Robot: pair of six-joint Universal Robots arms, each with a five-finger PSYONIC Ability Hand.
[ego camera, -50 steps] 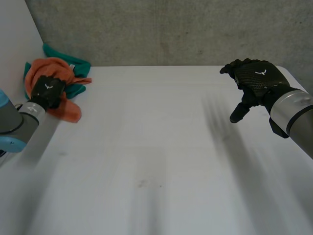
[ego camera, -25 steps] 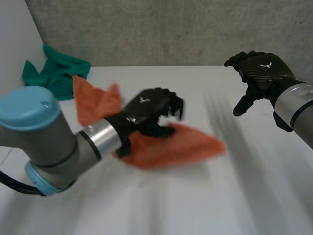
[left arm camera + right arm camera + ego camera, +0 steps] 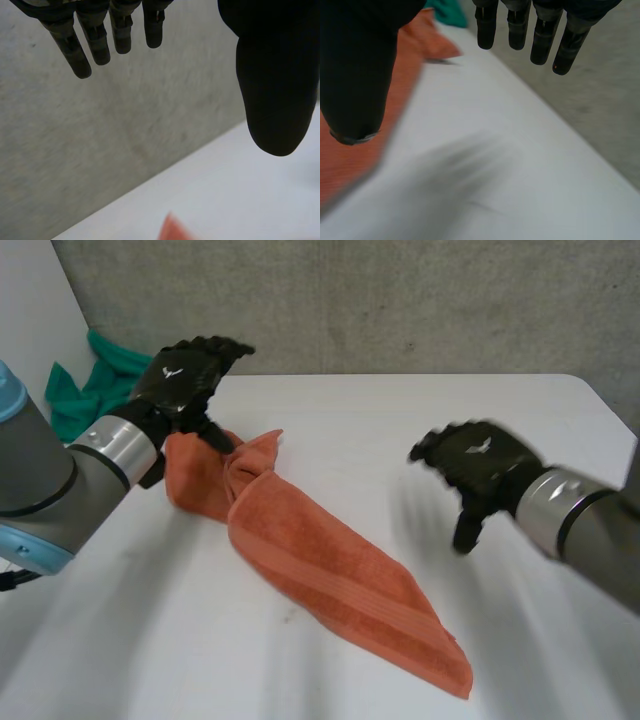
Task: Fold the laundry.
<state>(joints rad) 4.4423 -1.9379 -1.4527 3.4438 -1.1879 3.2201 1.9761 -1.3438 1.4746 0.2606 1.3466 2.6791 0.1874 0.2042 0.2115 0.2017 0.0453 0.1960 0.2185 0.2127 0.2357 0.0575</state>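
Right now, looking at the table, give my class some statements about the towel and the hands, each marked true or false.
1. The orange towel lies diagonally across the white table. True.
2. The right hand grips the towel. False: it is open, apart from it.
3. A green cloth lies beyond the left hand. True.
4. The towel is folded square. False: it is long, bunched beside the left hand.

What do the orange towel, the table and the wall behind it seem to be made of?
The orange towel looks like terry cotton, matte: a fuzzy nap, woven bands near its end, soft folds. The table seems to be white laminate or painted board, smooth and without grain; which one is unclear. The wall looks like bare grey concrete, rough and speckled.
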